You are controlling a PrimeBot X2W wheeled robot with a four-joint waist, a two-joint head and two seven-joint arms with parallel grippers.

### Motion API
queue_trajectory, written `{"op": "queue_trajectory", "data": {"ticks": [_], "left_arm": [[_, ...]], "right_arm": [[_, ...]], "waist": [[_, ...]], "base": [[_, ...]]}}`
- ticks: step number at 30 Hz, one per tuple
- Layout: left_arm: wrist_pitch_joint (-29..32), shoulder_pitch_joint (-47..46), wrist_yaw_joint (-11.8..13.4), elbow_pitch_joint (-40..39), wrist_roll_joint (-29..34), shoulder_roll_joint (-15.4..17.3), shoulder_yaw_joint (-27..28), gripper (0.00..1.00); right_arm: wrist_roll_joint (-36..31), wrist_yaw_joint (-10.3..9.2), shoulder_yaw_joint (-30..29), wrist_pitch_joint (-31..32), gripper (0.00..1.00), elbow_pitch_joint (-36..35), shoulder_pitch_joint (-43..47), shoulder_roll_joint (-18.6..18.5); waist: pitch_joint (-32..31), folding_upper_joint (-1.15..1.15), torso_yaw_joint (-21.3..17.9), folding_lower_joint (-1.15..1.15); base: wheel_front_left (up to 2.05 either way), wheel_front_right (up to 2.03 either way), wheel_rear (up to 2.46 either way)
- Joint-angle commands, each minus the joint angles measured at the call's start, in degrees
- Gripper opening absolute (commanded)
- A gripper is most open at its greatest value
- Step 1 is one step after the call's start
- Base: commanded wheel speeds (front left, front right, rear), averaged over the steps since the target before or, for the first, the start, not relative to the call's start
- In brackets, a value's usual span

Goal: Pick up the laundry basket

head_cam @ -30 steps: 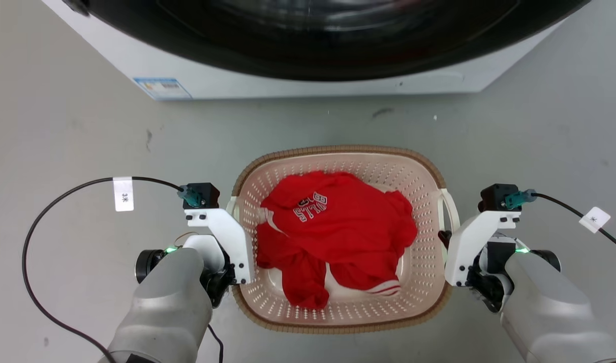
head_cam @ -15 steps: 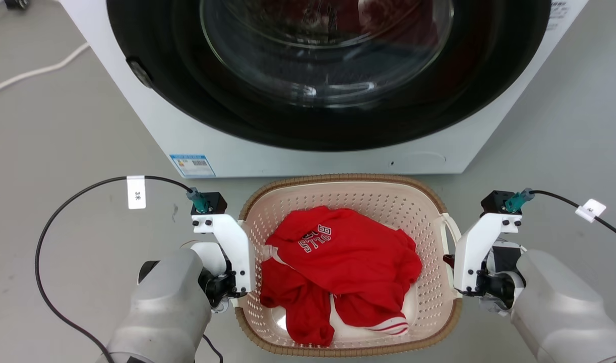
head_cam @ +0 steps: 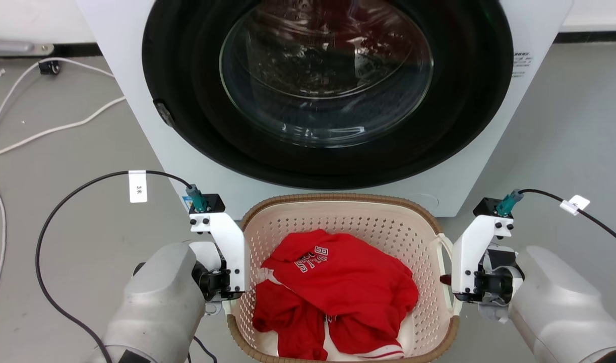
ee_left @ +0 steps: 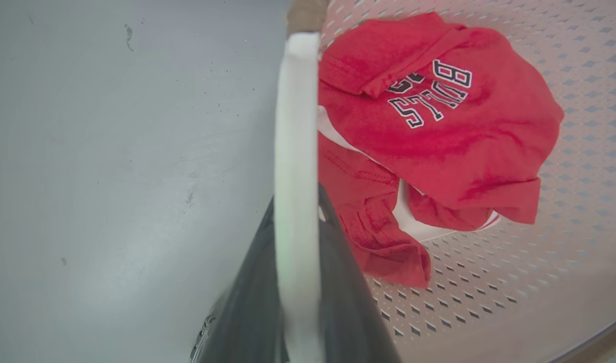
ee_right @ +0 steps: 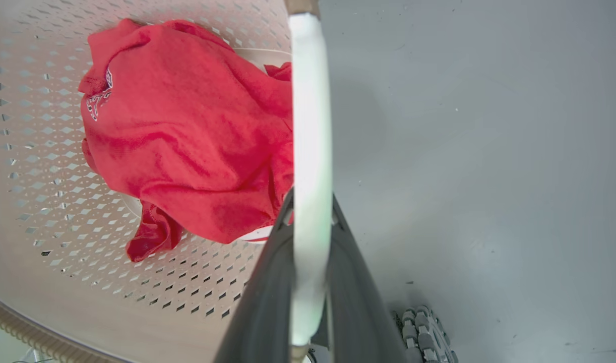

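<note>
The laundry basket (head_cam: 338, 199), pale pink-cream with perforated walls and a brown woven-look rim, hangs between my two arms in the head view, with a red garment (head_cam: 338, 287) lying in it. My left gripper (head_cam: 236, 294) is shut on the basket's left white handle; in the left wrist view the handle (ee_left: 297, 126) runs up between the dark fingers (ee_left: 338, 262) of that gripper (ee_left: 297, 196). My right gripper (head_cam: 446, 280) is shut on the right white handle (ee_right: 310, 126), which passes between that gripper's (ee_right: 312, 196) fingers. Both wrist views show grey floor beyond the basket's sides.
A white washing machine (head_cam: 136, 126) stands straight ahead with its round dark glass door (head_cam: 328, 80) closed, just past the basket's far rim. White cables (head_cam: 51, 128) lie on the grey floor at the left. Black wrist cables (head_cam: 61, 212) loop beside each arm.
The head camera has lifted, so more of the washer door now shows. Both grippers have stayed shut on the handles, and the basket between them now overlaps the washer's lower front.
</note>
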Motion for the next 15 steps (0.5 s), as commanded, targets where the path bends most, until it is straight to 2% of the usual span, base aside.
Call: {"op": "queue_trajectory", "data": {"ticks": [1,9,15], "left_arm": [[0.4,-0.5,-0.3,0.0,-0.4,0.0,-0.3,0.00],[3.1,1.2,-0.3,0.4,-1.4,0.0,-1.1,0.00],[2.9,3.2,-0.3,0.5,-2.5,-0.1,-1.6,0.00]], "right_arm": [[0.5,0.60,0.1,0.7,0.00,0.2,-0.8,0.4],[1.2,0.54,0.3,4.6,0.00,1.5,-0.6,0.9],[1.5,0.54,0.3,4.5,0.00,1.9,0.6,1.2]], "waist": [[-0.9,0.00,-0.1,0.01],[-2.5,0.00,-0.1,0.01],[-3.4,0.00,0.1,0.01]], "base": [[0.00,0.00,0.00],[0.00,0.00,0.00],[0.00,0.00,0.00]]}}
